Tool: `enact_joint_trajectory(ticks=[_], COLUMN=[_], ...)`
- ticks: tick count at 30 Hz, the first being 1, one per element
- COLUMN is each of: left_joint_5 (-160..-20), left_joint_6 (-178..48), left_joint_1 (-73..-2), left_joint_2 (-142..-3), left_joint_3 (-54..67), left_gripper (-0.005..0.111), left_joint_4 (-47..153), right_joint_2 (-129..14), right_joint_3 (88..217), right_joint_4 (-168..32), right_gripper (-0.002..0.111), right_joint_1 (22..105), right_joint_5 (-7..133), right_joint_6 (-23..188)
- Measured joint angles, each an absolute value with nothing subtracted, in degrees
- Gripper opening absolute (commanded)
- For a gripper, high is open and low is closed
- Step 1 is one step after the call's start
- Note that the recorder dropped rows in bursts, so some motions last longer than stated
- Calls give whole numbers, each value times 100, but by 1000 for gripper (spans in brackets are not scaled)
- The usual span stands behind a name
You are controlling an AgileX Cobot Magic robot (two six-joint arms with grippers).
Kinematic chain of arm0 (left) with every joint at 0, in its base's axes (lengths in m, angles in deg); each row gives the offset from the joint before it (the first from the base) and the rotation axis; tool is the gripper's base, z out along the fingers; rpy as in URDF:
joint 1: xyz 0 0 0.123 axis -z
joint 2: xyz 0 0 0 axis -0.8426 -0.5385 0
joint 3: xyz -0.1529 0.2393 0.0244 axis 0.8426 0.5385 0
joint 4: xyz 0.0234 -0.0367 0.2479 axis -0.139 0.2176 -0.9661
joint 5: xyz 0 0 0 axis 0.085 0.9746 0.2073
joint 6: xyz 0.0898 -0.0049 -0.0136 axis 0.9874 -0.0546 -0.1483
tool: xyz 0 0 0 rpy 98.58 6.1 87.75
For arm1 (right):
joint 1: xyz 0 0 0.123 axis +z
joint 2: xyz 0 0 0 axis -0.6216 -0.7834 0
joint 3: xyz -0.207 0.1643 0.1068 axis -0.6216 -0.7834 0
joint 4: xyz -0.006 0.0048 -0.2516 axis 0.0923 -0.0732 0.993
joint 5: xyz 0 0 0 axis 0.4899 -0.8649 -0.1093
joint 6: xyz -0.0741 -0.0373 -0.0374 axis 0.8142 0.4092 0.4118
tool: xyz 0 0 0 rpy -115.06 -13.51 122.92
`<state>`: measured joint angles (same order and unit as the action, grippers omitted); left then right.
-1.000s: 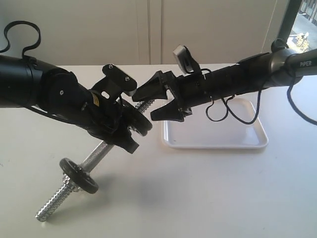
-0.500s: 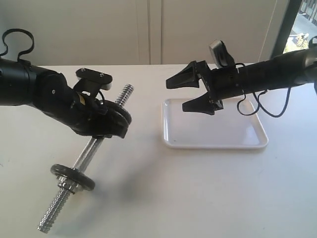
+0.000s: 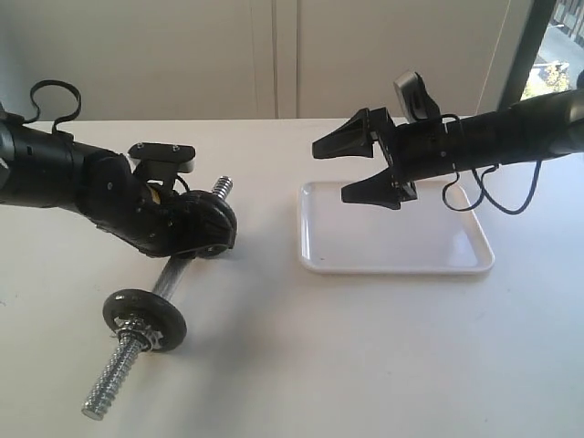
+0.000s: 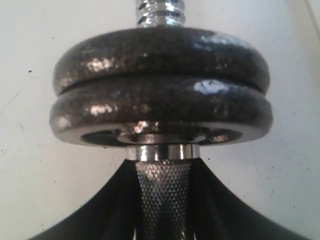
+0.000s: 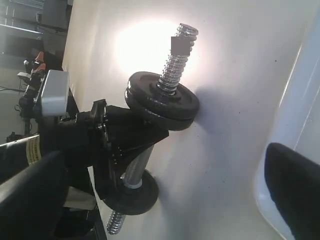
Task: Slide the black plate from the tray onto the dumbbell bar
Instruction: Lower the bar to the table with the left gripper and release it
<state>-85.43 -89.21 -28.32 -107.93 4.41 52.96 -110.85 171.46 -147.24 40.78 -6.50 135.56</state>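
**Exterior view.** The left gripper (image 3: pixel 196 239) is clenched on the bar (image 3: pixel 167 285) and hides only part of its handle. A stacked pair sits on the bar tight against this gripper, on the side facing the right gripper. It is black on black and hard to separate from the gripper's body. On the gripper's other side, well out along the bar, is the single plate. The right gripper (image 3: pixel 330 172) is released, grasping nothing, and hovers just above the tray (image 3: pixel 397 266) on the desk (image 3: pixel 365 365). Both arms are cut off at the frame edges.

**Left wrist view.** The left gripper's fingers (image 4: pixel 100 220) flank the knurled bar (image 4: pixel 162 195). Just beyond them the stacked pair (image 4: pixel 160 95) shows clearly as two discs. The bar's threaded tip is cut off.

**Right wrist view.** The stacked pair lies hard against the left gripper, with the plate beyond it. Only blurred parts of the right gripper's fingers (image 5: pixel 295 185) show. A yellow label (image 5: pixel 31 150) on the left arm is too small to read.

**Count.** There are one bar, one tray and three discs.
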Motion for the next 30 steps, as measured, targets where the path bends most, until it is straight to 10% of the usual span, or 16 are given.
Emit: enact_joint_trajectory(ticks=[6,13,30], left_joint_5=[-8532,-8652,-7584], left_joint_6=[-8944,-8443,-7953], left_joint_1=[-2873,-2873,-3080], left_joint_2=[-10793,-10658,-9616], left_joint_3=[437,331,270], left_gripper=[6,69,59], left_joint_4=[5308,5296,4967], right_joint_2=[-11085,-11085,-11073], right_joint_3=[17146,17146,17146], right_joint_4=[-14736,-14748,-14707], right_gripper=[105,105,102], right_joint_1=[4078,4078,4078], right_joint_5=[-650,-650,-650], right_joint_6=[13556,13556,13333])
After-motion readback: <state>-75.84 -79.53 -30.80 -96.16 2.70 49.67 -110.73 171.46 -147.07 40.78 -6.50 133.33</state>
